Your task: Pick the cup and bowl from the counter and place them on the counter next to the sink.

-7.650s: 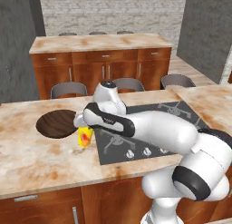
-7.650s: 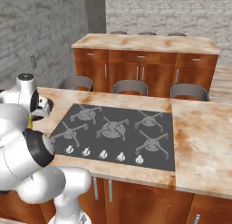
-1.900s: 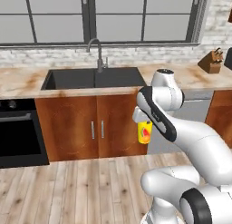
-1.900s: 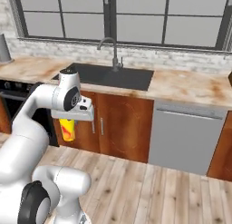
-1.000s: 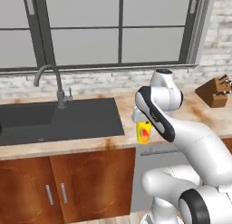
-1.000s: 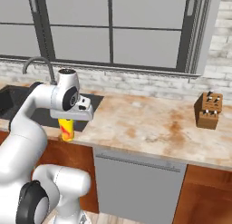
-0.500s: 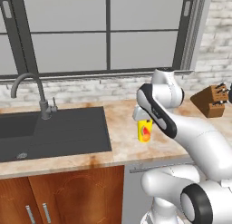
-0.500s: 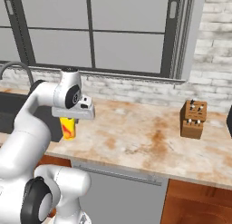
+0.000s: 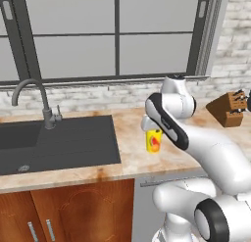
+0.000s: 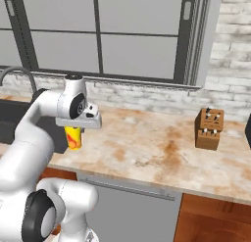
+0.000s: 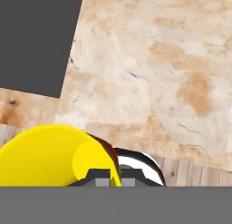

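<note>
The cup was clamped in the gripper and held above the counter, just right of the sink. For a clean set-down, it should probably be lowered straight and kept upright, landing well on the stone, away from the front edge, before the jaws are let go. The fingertips were visible in front of the cup, and its base couldn't be made out in the hand view.
</note>
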